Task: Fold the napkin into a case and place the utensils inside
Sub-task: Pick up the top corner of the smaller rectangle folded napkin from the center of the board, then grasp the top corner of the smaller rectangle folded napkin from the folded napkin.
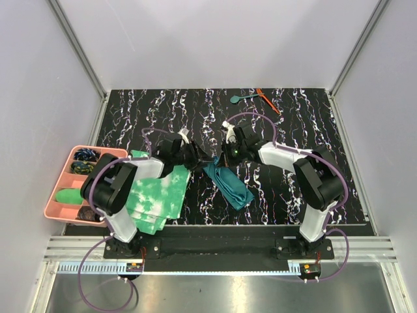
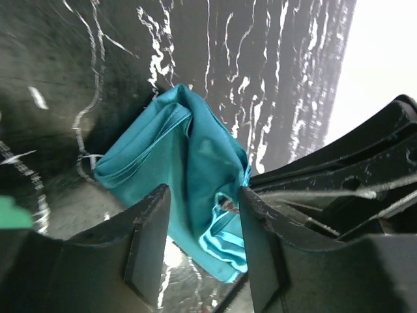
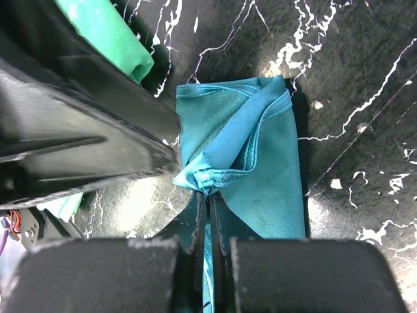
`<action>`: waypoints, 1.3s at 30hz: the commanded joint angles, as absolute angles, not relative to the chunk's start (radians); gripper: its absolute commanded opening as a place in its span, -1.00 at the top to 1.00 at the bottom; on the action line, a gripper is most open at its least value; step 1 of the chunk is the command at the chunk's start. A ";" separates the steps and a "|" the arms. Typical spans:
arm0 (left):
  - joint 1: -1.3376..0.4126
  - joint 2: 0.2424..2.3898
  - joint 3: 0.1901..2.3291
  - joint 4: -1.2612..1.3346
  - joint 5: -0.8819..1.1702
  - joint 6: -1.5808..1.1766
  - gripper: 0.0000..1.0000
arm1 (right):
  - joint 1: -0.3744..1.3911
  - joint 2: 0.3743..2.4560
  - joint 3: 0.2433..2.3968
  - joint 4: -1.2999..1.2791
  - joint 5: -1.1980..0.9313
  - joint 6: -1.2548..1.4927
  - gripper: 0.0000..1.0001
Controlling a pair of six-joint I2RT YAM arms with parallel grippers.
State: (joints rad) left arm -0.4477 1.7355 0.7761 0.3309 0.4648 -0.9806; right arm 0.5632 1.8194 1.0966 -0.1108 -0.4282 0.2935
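The napkin (image 1: 229,187) lies bunched mid-table (image 1: 313,130), toward the near edge. The right gripper (image 3: 208,203) is clamped on its hem. The left gripper (image 2: 203,199) fingers stand apart.

Robot lab test cell, not a home or a shop. Two robot arms, left arm (image 1: 117,189) and right arm (image 1: 319,182), are bolted to an aluminium rail (image 1: 215,251) at 6 o'clock. Plain white panel walls (image 1: 215,39) close in the 9, 12 and 3 o'clock sides, joined by aluminium corner posts (image 1: 78,49). The work surface is a black marbled tabletop (image 1: 313,117). Exposed purple cables (image 1: 251,114) loop along the arms. Props are staged like test items: pink compartment tray (image 1: 52,195) at 9 o'clock, tie-dye cloths (image 1: 156,195) at 7 o'clock, teal napkin (image 1: 228,186) near centre. Both wrist views show tabletop, cloth and gripper fingers.
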 commanded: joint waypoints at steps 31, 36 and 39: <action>-0.718 1.784 1.066 -0.110 -0.150 -0.512 0.41 | 0.549 1.859 1.190 -0.215 -0.463 0.302 1.00; -0.726 1.796 1.080 -0.115 -0.155 -0.511 0.42 | 0.551 1.862 1.190 -0.216 -0.468 0.307 1.00; -0.726 1.801 1.085 -0.124 -0.161 -0.517 0.70 | 0.551 1.862 1.192 -0.216 -0.472 0.310 1.00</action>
